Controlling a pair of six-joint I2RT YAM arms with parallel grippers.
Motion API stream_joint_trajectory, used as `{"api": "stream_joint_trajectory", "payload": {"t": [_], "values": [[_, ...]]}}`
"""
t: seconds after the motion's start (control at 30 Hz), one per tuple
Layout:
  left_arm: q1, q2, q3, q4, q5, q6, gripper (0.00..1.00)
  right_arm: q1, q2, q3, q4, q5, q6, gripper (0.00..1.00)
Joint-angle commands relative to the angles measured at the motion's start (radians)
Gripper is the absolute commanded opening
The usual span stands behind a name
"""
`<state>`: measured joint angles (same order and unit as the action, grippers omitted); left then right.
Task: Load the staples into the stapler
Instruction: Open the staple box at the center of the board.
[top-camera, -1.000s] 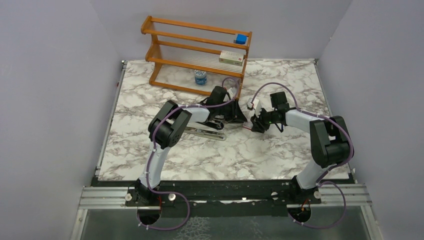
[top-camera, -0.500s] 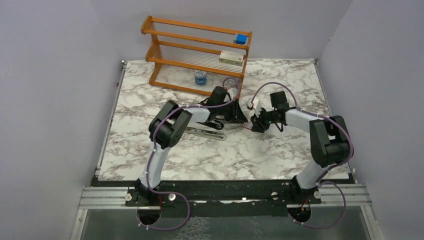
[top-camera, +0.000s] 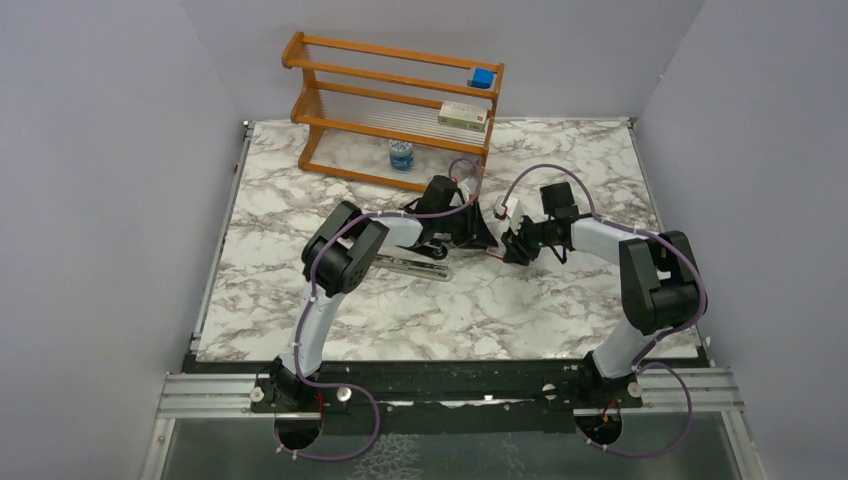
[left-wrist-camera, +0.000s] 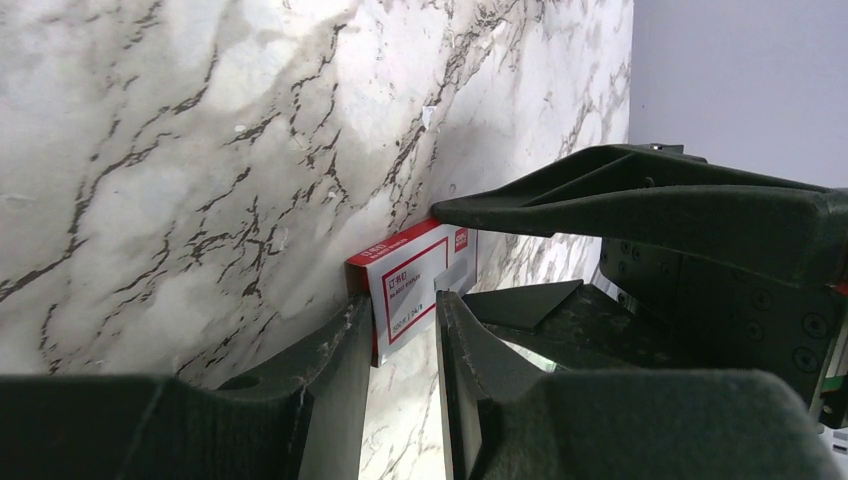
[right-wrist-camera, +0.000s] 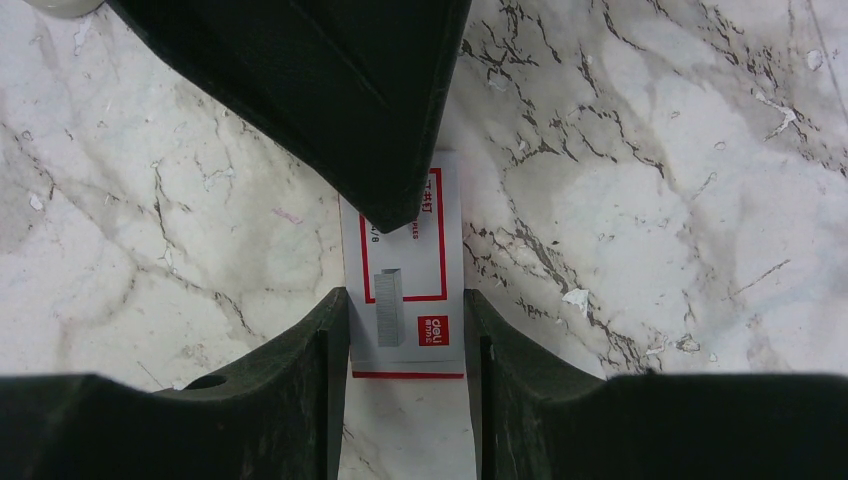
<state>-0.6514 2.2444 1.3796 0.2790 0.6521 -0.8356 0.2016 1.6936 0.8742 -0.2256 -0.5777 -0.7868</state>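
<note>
The stapler (top-camera: 412, 264) lies flat on the marble, black with a silver channel, to the left of both grippers and untouched. A small red-and-white staple box (right-wrist-camera: 445, 260) lies between the grippers (top-camera: 492, 255). My right gripper (right-wrist-camera: 405, 300) is shut across the box's width, a finger against each long side. My left gripper (left-wrist-camera: 400, 300) meets it from the other end. Its narrowly parted fingers close on that end of the box (left-wrist-camera: 415, 275), and one finger (right-wrist-camera: 330, 90) lies over the box top. The staples themselves are hidden.
A wooden rack (top-camera: 395, 105) stands at the back, holding a flat box (top-camera: 464, 116) and a blue cube (top-camera: 483, 77). A small blue-capped bottle (top-camera: 401, 154) stands under it. The right gripper's body (left-wrist-camera: 680, 215) fills the right side of the left wrist view.
The left arm has shifted slightly to the right, toward the box. Both grippers keep the same opening, and the stapler has not moved.
</note>
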Motion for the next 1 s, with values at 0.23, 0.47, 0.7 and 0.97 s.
{"api": "stream_joint_trajectory", "payload": {"t": [0.23, 0.47, 0.7, 0.97], "values": [[-0.04, 0.033, 0.022, 0.057, 0.094, -0.026, 0.32, -0.004, 0.061, -0.001, -0.069, 0.047, -0.011, 0.29], [-0.058, 0.044, 0.027, 0.066, 0.102, -0.032, 0.32, -0.004, 0.066, 0.003, -0.073, 0.041, -0.008, 0.29], [-0.068, 0.05, 0.024, 0.077, 0.108, -0.044, 0.36, -0.004, 0.067, 0.006, -0.075, 0.039, -0.009, 0.29], [-0.082, 0.055, 0.009, 0.113, 0.122, -0.071, 0.41, -0.004, 0.07, 0.009, -0.078, 0.037, -0.009, 0.29]]}}
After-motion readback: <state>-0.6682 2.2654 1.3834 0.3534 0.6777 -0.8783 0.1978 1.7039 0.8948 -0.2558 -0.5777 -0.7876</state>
